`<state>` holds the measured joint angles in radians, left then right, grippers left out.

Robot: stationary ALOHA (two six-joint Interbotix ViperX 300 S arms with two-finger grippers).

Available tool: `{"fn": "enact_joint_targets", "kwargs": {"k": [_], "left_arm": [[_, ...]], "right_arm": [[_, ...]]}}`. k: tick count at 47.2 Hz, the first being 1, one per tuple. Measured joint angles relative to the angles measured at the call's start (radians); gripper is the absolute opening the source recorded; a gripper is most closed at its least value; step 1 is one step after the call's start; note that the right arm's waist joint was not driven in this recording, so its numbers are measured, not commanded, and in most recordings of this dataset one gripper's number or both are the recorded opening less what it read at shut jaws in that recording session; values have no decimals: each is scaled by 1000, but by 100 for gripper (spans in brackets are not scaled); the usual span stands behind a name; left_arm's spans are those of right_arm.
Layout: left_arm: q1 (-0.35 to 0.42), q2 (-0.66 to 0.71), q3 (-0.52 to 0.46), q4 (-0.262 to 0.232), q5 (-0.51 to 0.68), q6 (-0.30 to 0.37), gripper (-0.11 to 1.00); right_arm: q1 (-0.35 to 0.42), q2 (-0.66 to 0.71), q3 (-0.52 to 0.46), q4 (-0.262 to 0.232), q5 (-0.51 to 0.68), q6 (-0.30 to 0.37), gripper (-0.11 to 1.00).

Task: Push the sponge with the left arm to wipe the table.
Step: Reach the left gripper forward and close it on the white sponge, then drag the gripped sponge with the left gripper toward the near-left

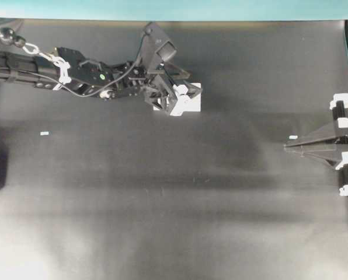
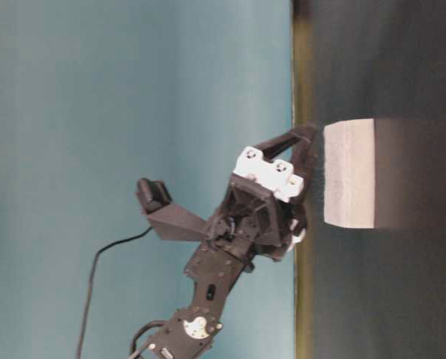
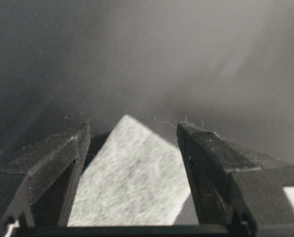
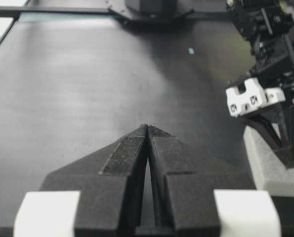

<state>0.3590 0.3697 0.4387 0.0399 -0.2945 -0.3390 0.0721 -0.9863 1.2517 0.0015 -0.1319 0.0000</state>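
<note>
Overhead exterior view: sponge (image 1: 192,100) is seen near the worktop's (image 1: 162,204) teal-edged side, straddled by the left hand (image 1: 175,99), fingers apart, ungripped; right hand (image 1: 291,146), fingers together, is parked well apart.

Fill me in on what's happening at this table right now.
The left arm reaches across the black table to a white sponge near the teal far edge. The left gripper is open, its fingers straddling the sponge, which lies flat on the table; the jaws are not clamped on it. The right gripper is shut and parked at the right side, away from the sponge. A small pale scrap lies on the table at the left.
</note>
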Motion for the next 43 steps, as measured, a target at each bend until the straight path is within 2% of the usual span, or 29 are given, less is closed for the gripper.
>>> {"fn": "enact_joint_targets", "kwargs": {"k": [19,43], "left_arm": [[5,28,15,0,0,-2,68],[-29,-43,126,0,-3,-11,60]], "right_arm": [[0,-2,8,0,-2,0,1],[0,-2,12,0,-21,0,1]]}}
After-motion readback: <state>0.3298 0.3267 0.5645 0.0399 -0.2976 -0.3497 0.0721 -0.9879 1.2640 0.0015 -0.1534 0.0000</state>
